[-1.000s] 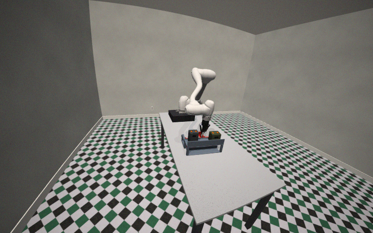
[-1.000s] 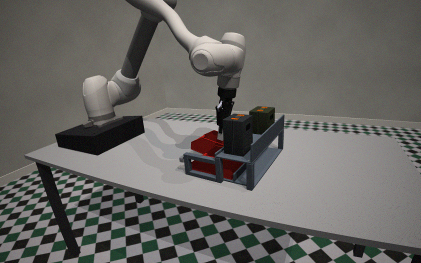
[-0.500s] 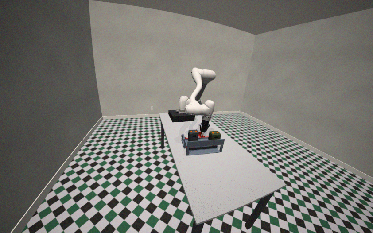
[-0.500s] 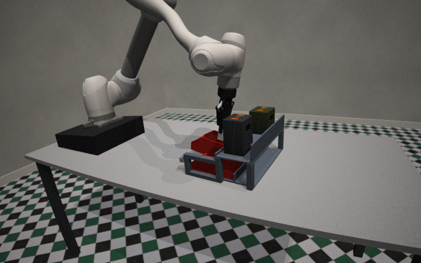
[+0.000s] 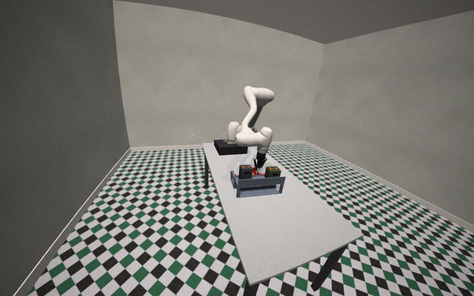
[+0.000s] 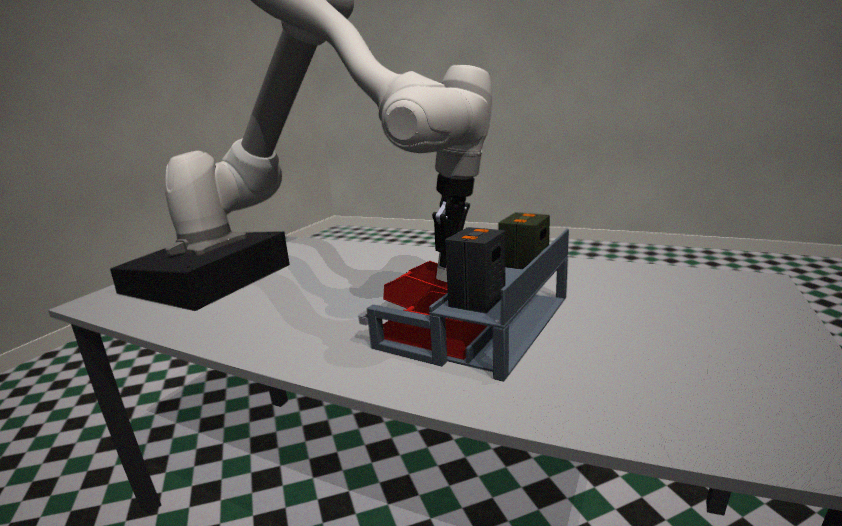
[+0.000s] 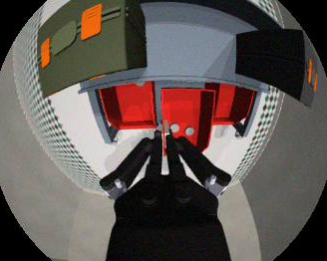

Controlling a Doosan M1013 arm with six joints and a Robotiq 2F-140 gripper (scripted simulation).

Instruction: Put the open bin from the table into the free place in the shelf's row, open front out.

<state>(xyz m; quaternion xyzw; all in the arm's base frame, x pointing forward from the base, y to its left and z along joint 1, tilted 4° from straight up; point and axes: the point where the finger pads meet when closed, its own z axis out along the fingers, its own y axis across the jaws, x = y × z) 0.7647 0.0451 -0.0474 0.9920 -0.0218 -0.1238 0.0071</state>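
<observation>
The red open bin [image 6: 413,286] is in the middle place of the grey shelf [image 6: 476,320], between two other red bins [image 7: 126,106] [image 7: 235,99]. Its open front end sticks out past the front rail and sits higher than its neighbours, tilted. In the wrist view the red open bin [image 7: 183,117] shows small pale parts inside. My gripper [image 6: 440,261] points down over the bin's front, and its fingers [image 7: 164,134] are pinched on the bin's thin side wall. The bin's rear rim shows just in front of the upper board's edge.
A dark grey box [image 6: 474,267] and an olive box [image 6: 524,238] with orange marks stand on the shelf's upper board, close on either side of my gripper. The robot's black base [image 6: 202,267] sits at the table's left end.
</observation>
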